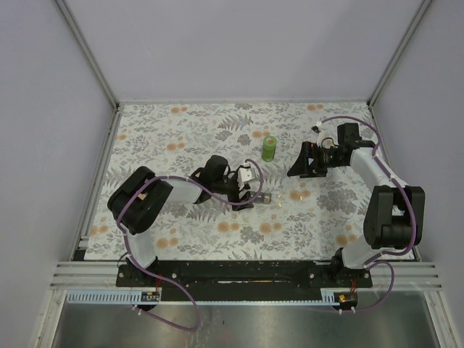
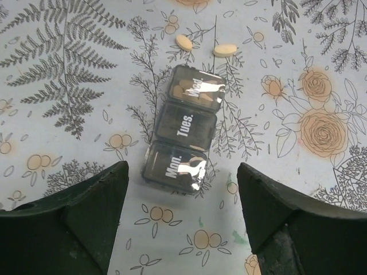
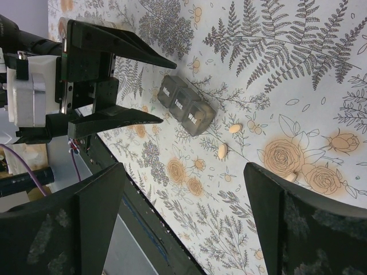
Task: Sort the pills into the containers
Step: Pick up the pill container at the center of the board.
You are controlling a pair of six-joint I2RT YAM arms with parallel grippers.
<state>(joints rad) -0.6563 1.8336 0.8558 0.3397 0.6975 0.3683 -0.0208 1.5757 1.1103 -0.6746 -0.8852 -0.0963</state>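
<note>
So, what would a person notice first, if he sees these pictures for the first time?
Probably the dark pill box marked Mon., Tues., Wed., lying on the flowered tablecloth just ahead of the open left gripper, with tan pills inside the Wed. section. Two loose pills lie just beyond it, and a green bottle stands further back.

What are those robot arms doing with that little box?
They are sorting pills. The left claw hangs open right over the weekday pill box, whose Wed slot holds some pills. Two tan pills lie loose on the table just past it. The right claw is open too, holding nothing.
</note>
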